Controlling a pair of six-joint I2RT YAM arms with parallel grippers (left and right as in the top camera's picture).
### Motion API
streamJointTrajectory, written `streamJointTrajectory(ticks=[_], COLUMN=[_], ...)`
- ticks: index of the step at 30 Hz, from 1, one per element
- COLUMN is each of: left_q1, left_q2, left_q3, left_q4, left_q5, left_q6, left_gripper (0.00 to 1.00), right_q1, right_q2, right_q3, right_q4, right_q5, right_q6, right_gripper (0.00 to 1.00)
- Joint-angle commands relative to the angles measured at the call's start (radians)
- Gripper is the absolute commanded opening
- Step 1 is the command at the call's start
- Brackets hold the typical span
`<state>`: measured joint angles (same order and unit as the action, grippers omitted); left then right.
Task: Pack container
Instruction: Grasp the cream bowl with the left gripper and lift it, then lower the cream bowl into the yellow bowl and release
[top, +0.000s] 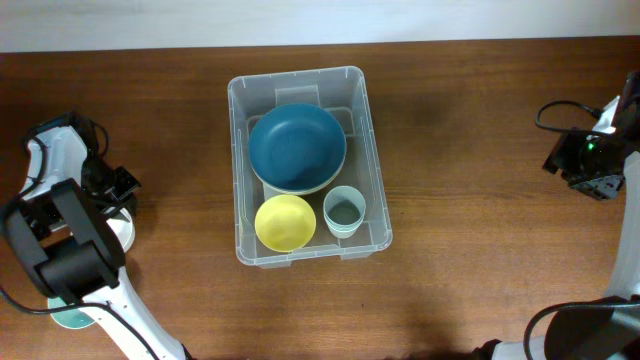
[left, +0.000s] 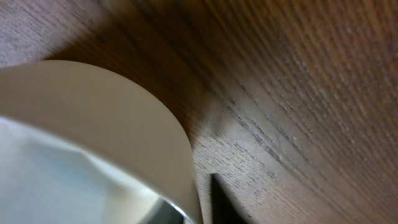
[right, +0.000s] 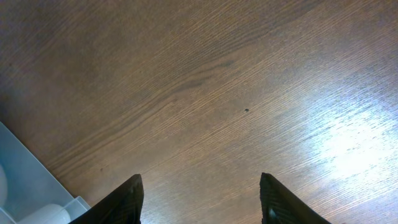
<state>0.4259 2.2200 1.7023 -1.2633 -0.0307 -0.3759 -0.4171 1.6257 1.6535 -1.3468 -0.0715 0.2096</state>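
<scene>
The clear plastic container (top: 371, 150) stands at the table's middle. It holds a large dark blue bowl (top: 297, 147), a yellow bowl (top: 285, 222) and a pale teal cup (top: 344, 210). My left gripper (top: 117, 192) is at the far left, right at a white bowl (top: 122, 230). In the left wrist view the white bowl (left: 93, 124) fills the left, with one dark finger (left: 217, 202) just outside its rim. The other finger is hidden. My right gripper (top: 578, 165) is open and empty (right: 202, 199) over bare wood at the far right. A container corner (right: 25, 180) shows in its view.
A teal round object (top: 68, 318) lies partly hidden under the left arm's base at the front left. A black cable (top: 555, 108) loops by the right arm.
</scene>
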Motion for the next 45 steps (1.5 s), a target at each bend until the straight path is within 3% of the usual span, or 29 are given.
streamJointTrajectory(ticks=[1,8,11,15,21,26,32,35,36,37,41,45], left_q1=[-0.008,-0.130,-0.283,-0.520,-0.876,-1.016,-1.040,-1.039,-1.038,-1.037,-1.007,-0.842], left_q2=[-0.003,-0.167,-0.388,-0.557,-0.563,-0.559,-0.551,-0.528,-0.524,-0.526,-0.566,-0.789], left_q3=[0.017,0.150,0.180,0.180,0.119,-0.083,-0.276,-0.309,-0.309,-0.304,-0.260,-0.240], left_q4=[-0.003,-0.068,-0.105,-0.127,-0.172,-0.045,0.169,0.209,0.214,0.216,0.170,0.049], left_q5=[0.010,0.035,0.047,0.046,0.031,0.037,0.065,0.064,0.062,0.050,-0.020,-0.261], left_q6=[0.011,0.053,0.056,0.051,-0.024,-0.105,-0.110,-0.109,-0.109,-0.109,-0.111,-0.242], left_gripper=[0.01,0.01,0.01,0.01,0.01,0.01,0.04,0.23,0.41,0.49,0.49,0.52], right_q1=[0.006,0.006,0.006,0.006,0.006,0.006,0.007,0.007,0.006,0.006,0.006,0.006], right_q2=[-0.016,-0.016,-0.016,-0.016,-0.016,-0.016,-0.016,-0.016,-0.016,-0.016,-0.016,-0.016], right_q3=[0.018,0.018,0.018,0.018,0.018,0.017,0.017,0.017,0.017,0.017,0.017,0.017], right_q4=[0.000,0.000,0.000,0.000,0.000,-0.001,-0.005,-0.005,-0.005,-0.005,-0.005,-0.005], right_q5=[-0.003,-0.003,-0.003,-0.003,-0.002,-0.003,-0.003,-0.003,-0.003,-0.003,-0.003,-0.003], right_q6=[0.005,0.005,0.005,0.005,0.005,0.005,0.005,0.005,0.005,0.005,0.005,0.005], right_gripper=[0.56,0.56,0.56,0.56,0.56,0.56,0.56,0.56,0.56,0.56,0.56,0.56])
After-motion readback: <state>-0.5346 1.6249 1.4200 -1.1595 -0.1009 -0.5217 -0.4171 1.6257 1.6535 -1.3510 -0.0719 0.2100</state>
